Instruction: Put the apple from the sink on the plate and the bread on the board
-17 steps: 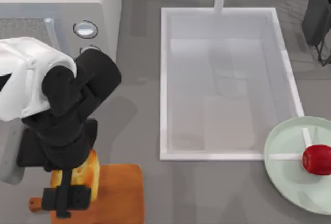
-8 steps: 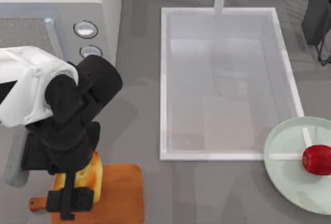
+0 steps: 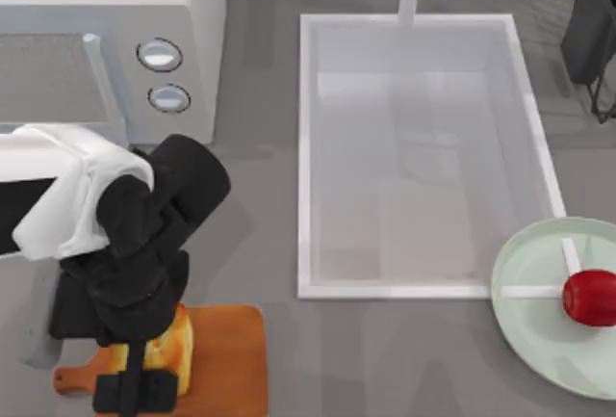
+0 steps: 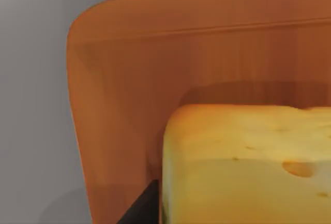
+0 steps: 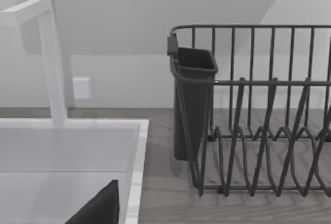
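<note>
Over the board (image 3: 226, 359) at the table's left, my left gripper (image 3: 135, 390) is lowering further, pinching the bread (image 3: 171, 340) nearly onto it, while the apple (image 3: 589, 297) is already resting on the plate (image 3: 529, 325).

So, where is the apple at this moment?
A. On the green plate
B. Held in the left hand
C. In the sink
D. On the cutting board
A: in the top view the apple rests on the pale green plate at the table's right, outside the sink.
</note>
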Robot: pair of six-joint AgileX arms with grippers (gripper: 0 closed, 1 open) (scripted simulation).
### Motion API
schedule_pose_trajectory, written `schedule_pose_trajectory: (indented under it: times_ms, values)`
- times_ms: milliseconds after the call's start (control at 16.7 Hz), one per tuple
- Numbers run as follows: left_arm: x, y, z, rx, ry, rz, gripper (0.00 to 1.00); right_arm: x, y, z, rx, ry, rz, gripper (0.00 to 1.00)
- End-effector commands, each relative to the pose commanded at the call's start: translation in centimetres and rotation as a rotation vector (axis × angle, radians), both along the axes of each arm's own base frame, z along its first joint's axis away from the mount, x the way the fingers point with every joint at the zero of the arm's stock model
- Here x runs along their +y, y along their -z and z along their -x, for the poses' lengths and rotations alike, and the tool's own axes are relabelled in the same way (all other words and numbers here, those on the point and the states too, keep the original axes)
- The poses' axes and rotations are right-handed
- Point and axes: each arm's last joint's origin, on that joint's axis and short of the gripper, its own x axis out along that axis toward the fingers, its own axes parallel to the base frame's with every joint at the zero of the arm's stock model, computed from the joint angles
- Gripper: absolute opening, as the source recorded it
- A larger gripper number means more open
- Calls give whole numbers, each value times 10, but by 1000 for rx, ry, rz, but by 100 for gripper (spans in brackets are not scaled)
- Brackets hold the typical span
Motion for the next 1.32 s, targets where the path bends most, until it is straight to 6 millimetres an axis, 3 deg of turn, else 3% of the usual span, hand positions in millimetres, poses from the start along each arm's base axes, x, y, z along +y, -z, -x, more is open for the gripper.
schedule_pose_trajectory:
  times_ms: [180,960,1320]
  values:
    - [0,0,0,0,0,0,0,0,0,0,0,0,0,100]
    - [0,0,0,0,0,0,98,0,0,0,0,0,0,100]
    - [0,0,0,0,0,0,100,0,0,0,0,0,0,100]
